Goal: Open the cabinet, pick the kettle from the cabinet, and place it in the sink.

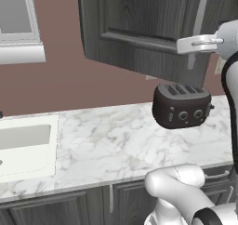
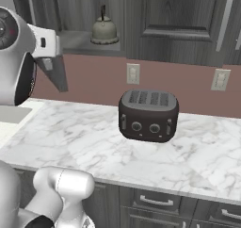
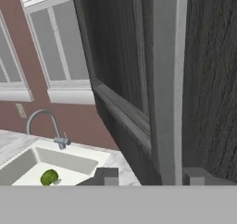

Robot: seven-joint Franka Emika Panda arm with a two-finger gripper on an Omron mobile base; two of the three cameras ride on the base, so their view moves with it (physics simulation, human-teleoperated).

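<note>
Kettle (image 2: 104, 30) is sitting on the shelf inside the cabinet (image 1: 139, 29), whose door is standing swung open; the gripper's fingers are on either side of the door's silver handle (image 3: 169, 79); a green fruit (image 3: 49, 177) is lying in the sink (image 3: 69, 165)

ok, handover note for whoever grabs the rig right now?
Gripper: fingers either side of the cabinet door's silver bar handle; grip can't be confirmed.
Cabinet door: swung open.
Kettle: on the cabinet shelf, untouched.
Sink: left of the counter, something small and green in it.
Toaster: on the counter below the cabinet.
Done: door open. Left: grab kettle, place in sink.
</note>
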